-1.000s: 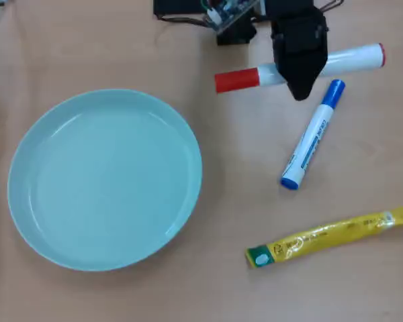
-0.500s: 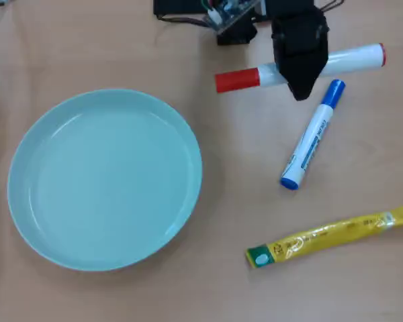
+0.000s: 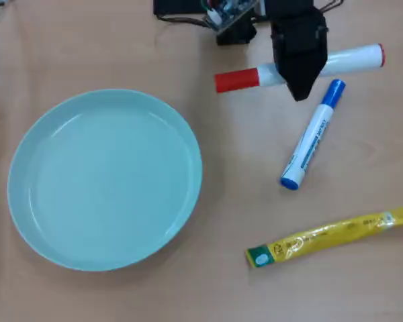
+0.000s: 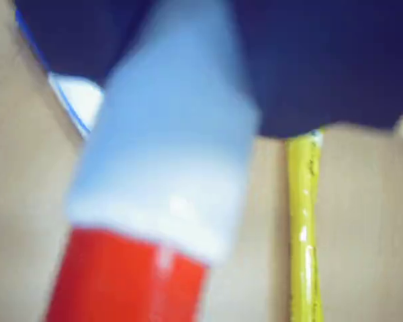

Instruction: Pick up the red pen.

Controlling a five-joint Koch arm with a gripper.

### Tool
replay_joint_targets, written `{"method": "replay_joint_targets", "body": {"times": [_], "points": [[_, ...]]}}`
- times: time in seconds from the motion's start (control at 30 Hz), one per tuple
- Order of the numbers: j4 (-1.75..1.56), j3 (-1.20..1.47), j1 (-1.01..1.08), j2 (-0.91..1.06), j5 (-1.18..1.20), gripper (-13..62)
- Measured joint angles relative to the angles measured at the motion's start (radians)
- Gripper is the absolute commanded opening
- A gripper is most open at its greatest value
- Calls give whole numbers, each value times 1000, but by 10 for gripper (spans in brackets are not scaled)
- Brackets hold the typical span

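Observation:
The red pen (image 3: 349, 60), a thick white marker with a red cap (image 3: 236, 80), lies almost level across the top right of the overhead view. My black gripper (image 3: 299, 79) sits over the middle of its barrel and hides that part. In the wrist view the red pen (image 4: 168, 154) fills the frame, blurred and very close, red cap at the bottom, with dark jaw on both sides of its barrel. The gripper is closed around the barrel. The pen is off the table.
A white marker with blue cap (image 3: 314, 136) lies just below the gripper. A flat yellow tube with a green tip (image 3: 329, 237) lies lower right and shows in the wrist view (image 4: 302, 228). A big pale blue plate (image 3: 188, 141) fills the left.

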Motion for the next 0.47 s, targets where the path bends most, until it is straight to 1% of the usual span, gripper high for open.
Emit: {"method": "replay_joint_targets", "body": {"times": [0.47], "points": [[-2,12,-2,2,-2,-65]]}}
